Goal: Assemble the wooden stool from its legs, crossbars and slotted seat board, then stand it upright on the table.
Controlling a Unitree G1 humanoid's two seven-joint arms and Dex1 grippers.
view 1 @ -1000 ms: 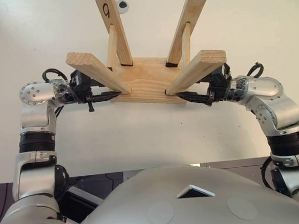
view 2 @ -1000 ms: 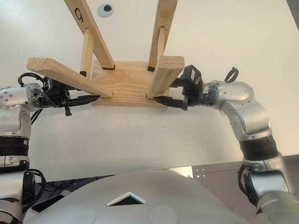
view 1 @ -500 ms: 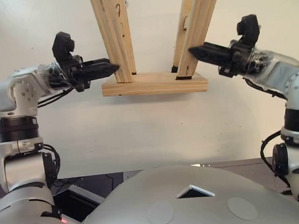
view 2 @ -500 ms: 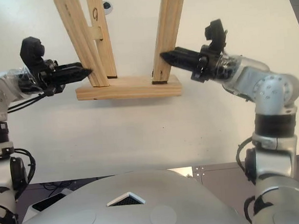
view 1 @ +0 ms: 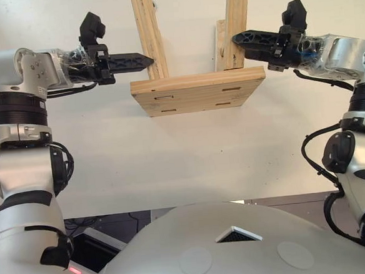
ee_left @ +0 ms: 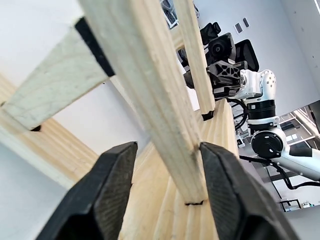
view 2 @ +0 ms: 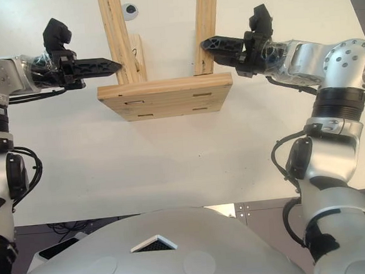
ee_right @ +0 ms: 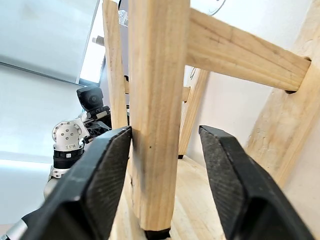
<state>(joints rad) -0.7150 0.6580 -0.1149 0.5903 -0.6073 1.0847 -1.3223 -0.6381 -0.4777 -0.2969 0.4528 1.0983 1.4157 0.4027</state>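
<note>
Showing the assembled wooden stool (view 1: 199,85) turned with its slotted seat board (view 1: 198,92) facing the robot and its legs running away from the robot over the white table (view 1: 172,163). Four rectangular slots (view 1: 165,99) are visible in the board face. The near-left leg (view 1: 146,26) and near-right leg (view 1: 236,14) meet the board at its far edge; a crossbar (ee_left: 55,95) joins two legs just above the board. The left gripper (view 1: 141,58) reaches in from the robot's left and straddles the near-left leg close to the seat board. In the left wrist view one finger (ee_left: 227,195) lies against the wood and the other stands slightly off it, so the jaws are partly open around the leg, not clamped. The right gripper (view 1: 235,39) mirrors this on the near-right leg: the right wrist view shows one finger (ee_right: 105,180) touching the leg, while the other stands apart from it with a clear gap. Whether the lower edge of the seat board rests on the table or hangs just above it cannot be told with confidence. A small round object (view 2: 130,11) lies on the table farther off, beside the near-left leg.
</note>
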